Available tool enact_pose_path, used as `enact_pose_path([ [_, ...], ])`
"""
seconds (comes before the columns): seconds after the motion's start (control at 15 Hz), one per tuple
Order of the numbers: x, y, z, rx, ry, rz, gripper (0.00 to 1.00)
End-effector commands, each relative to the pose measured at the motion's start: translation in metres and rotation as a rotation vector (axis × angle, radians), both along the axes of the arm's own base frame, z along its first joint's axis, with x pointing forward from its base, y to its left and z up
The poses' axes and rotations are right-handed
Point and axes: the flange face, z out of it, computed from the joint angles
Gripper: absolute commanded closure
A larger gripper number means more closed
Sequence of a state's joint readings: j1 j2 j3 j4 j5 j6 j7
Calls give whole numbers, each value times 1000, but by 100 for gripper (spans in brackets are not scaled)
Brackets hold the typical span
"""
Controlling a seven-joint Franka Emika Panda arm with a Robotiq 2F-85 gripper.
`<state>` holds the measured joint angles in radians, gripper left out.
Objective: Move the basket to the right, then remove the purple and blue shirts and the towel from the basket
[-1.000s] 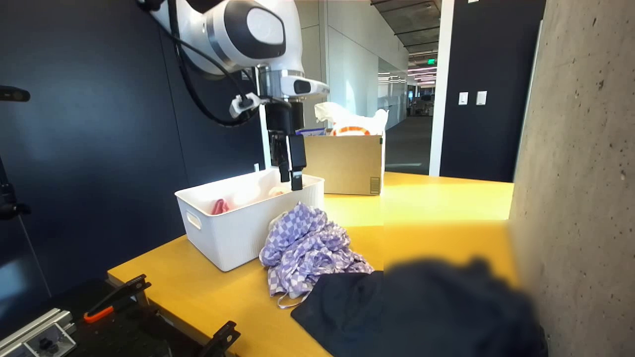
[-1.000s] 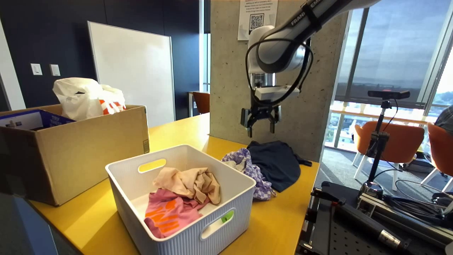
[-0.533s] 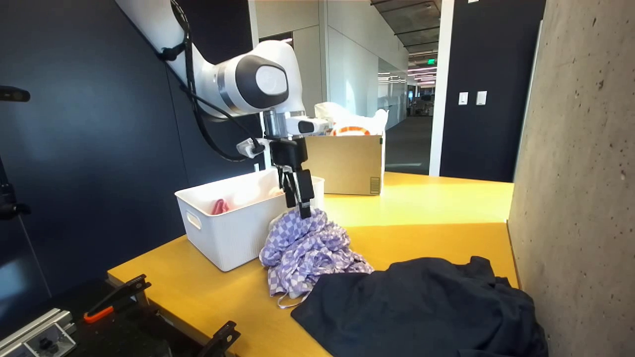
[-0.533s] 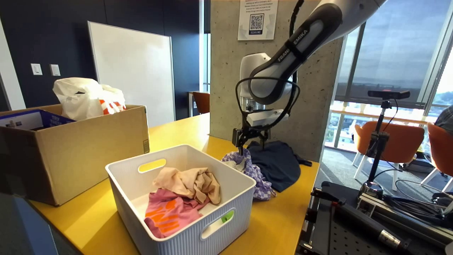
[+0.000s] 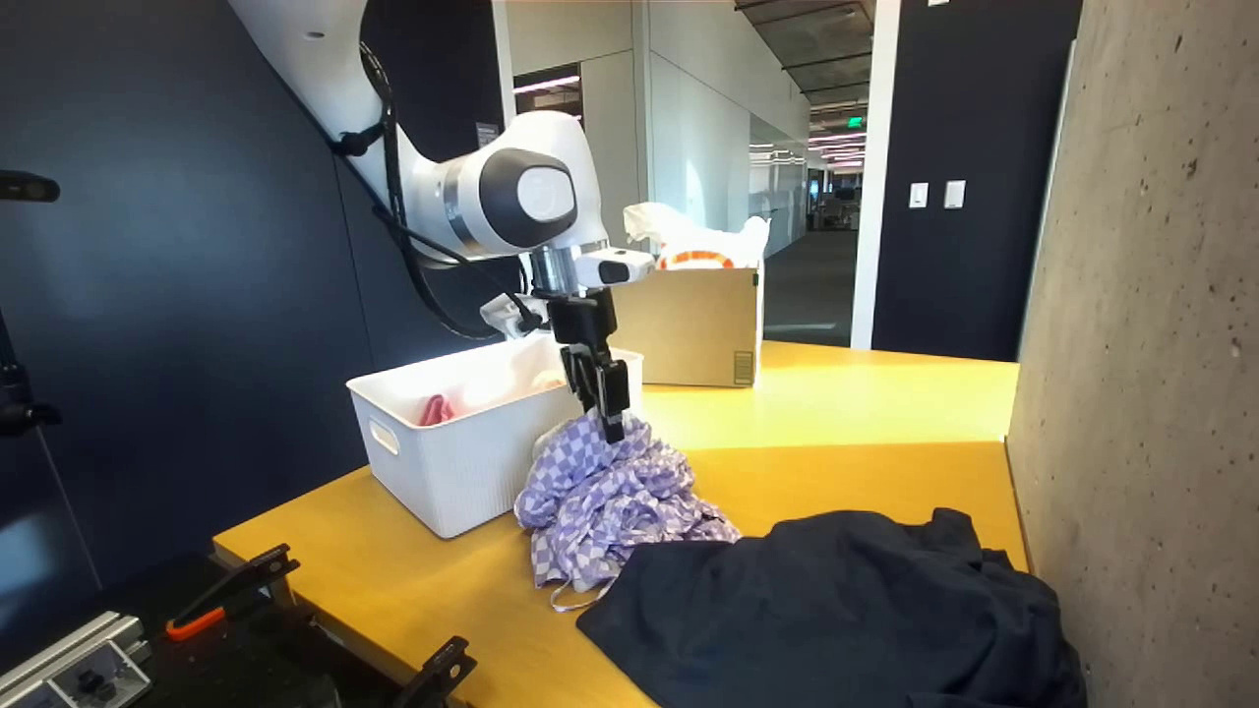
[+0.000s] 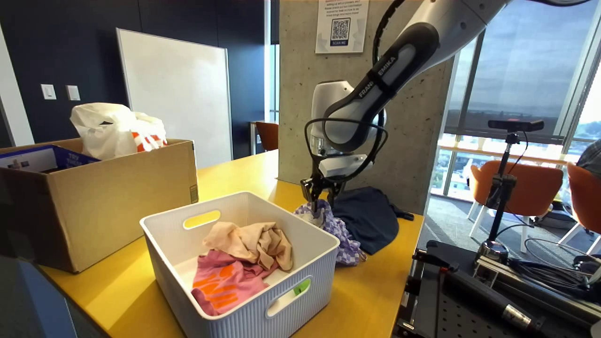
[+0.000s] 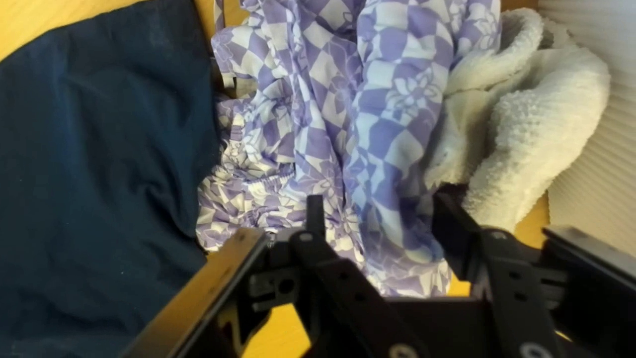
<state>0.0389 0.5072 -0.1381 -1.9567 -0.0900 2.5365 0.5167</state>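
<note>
Pointing the gripper (image 7: 378,204) downward just outside the basket (image 5: 472,472), right above the purple shirt (image 7: 392,129)! Holding the fingers (image 7: 315,219) apart, released, and straddling a raised fold of it in the wrist view. Touching the shirt, or only hovering close? Being unable to tell from these angles.

Seeing the basket standing upright on the yellow table (image 5: 866,482) in both exterior views. Finding the purple shirt, checked with white, lying crumpled just beside the basket's long wall. Spotting the towel (image 7: 539,124), off-white and fluffy, lying bunched between that shirt and the basket. Picking out the blue shirt (image 7: 99,189), very dark, lying spread farther from the basket, past the purple shirt and meeting its edge. Counting all three outside the basket!

Looking inside the basket now: catching a pink cloth (image 6: 230,281) with an orange print lying crumpled against a beige cloth (image 6: 253,241). Noticing a cardboard box (image 6: 127,202) standing near one handled end of the basket, with a white plastic bag (image 6: 105,134) poking up from its top. Also glimpsing a concrete pillar (image 6: 305,117) standing beyond the blue shirt, well apart from the basket, bearing a sheet of paper (image 6: 340,28) printed with a square code.
</note>
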Motion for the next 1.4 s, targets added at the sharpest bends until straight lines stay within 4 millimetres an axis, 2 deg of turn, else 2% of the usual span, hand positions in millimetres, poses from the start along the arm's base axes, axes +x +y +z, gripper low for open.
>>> enact_pose_path([
  [0.0, 2, 3, 6, -11, -30, 21, 73],
  [0.27, -5, -1, 19, -16, -44, 15, 100],
  [0.33, -5, -2, 23, -18, -47, 9, 100],
  [0.47, -7, 4, 45, -37, -62, 7, 100],
  [0.67, -2, 28, 99, -86, -103, 33, 100],
  [0.8, 3, 56, 141, -110, -130, 74, 100],
  [1.0, 13, 116, 191, -127, -139, 173, 100],
  [1.2, 17, 185, 215, -128, -102, 285, 100],
  [1.33, 20, 217, 224, -132, -76, 353, 100],
])
